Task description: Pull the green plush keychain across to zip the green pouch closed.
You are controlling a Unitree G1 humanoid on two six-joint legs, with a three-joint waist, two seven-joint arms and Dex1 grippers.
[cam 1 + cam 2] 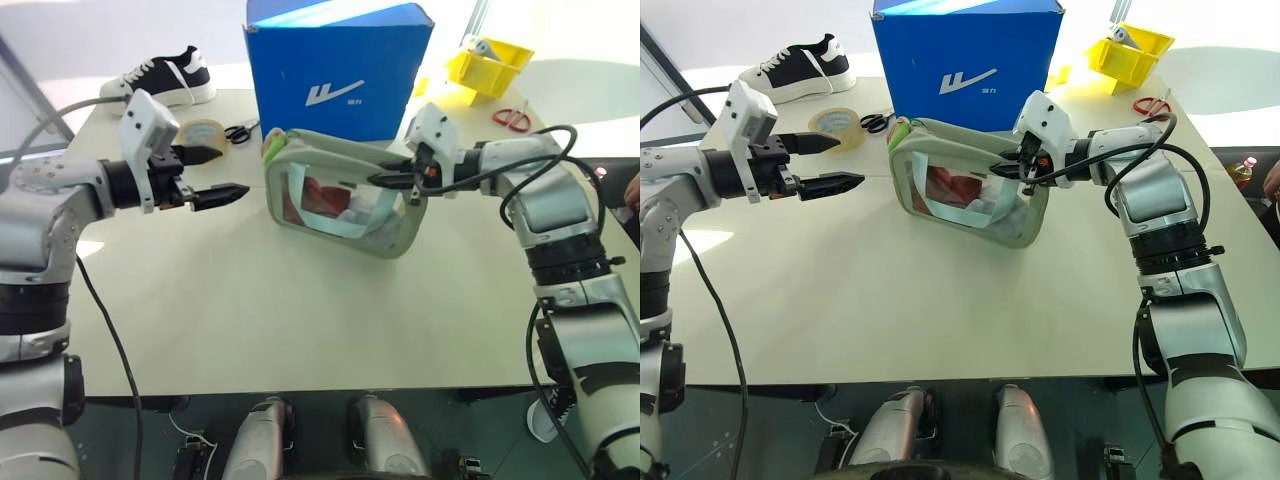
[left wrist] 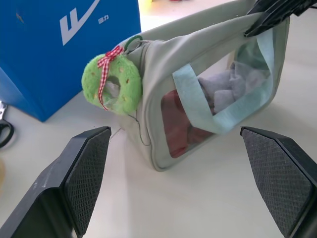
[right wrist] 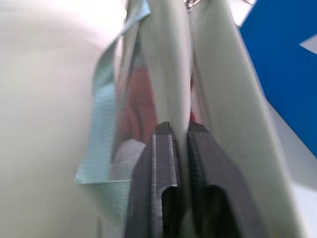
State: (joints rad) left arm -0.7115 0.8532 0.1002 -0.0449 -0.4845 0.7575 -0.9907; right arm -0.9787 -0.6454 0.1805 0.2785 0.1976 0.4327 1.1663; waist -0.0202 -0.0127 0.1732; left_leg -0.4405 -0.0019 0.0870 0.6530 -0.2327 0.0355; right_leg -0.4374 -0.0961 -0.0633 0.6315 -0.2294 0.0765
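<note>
Green plush keychain (image 2: 112,84) hangs at the far-left end of the green pouch (image 1: 340,195), right up by the corner nearest the blue box (image 1: 340,65). It's a fuzzy ring with a red-checked ribbon, dangling off the zipper end, free of both tools.

And the right tool (image 1: 395,180) is clamped down on the pouch's top edge at the opposite, right-hand end; the right wrist view shows both black fingers (image 3: 161,163) pressed together with the pale fabric pinched between them, next to the zipper seam. That looks like the anchor grip.

Over on the left, the left tool (image 1: 205,175) stands wide apart, holding nothing, hovering above the surface (image 1: 300,320) just left of the pouch. Its wrist view shows the charm left of centre, above the left finger's tip.

So here's the geometry that matters: the pouch's long axis runs left to right, slanting a little toward the near side at its right end, the keychain sits at the left end, and the left tool is clearly the nearer one, with the charm just ahead and slightly farther back than its fingertips. By my reading, the zip has the whole length of the pouch to travel, from left over to the pinched right end. Tape roll (image 1: 197,132) and scissors (image 1: 240,131) lie behind the left tool, out of the lane.
</note>
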